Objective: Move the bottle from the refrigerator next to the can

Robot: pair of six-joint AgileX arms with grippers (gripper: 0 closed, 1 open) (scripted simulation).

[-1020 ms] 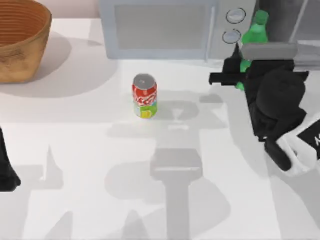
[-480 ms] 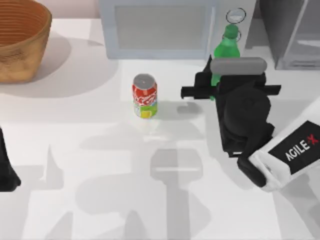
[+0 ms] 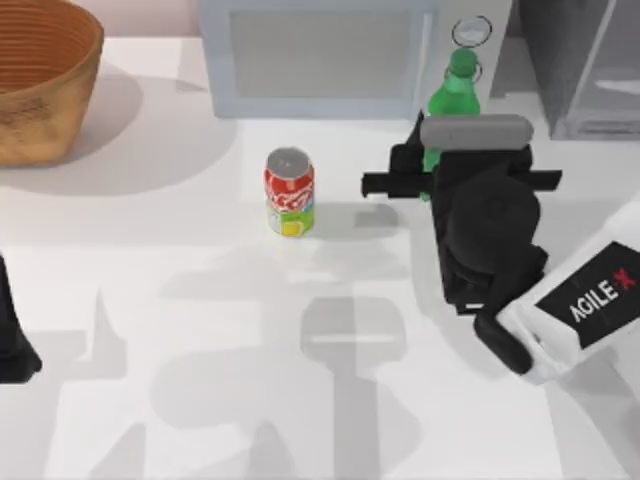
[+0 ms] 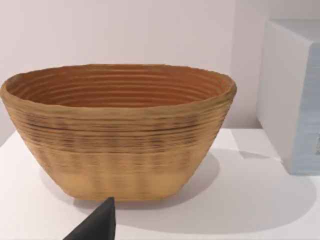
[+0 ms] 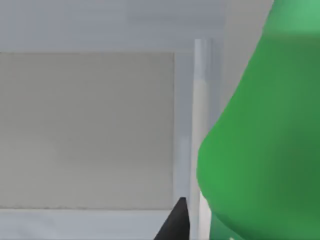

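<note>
The right gripper is pinching the bottle, which stands upright, long axis vertical, out of the refrigerator and in front of the microwave. From the can, the bottle lies well apart toward the top view's right and a little farther back, but the coming move probably just lowers the bottle and lets it go there, to the can's right. The left gripper sits parked far on the can's other side, near the basket; whether its fingers are spread I cannot tell.
</note>
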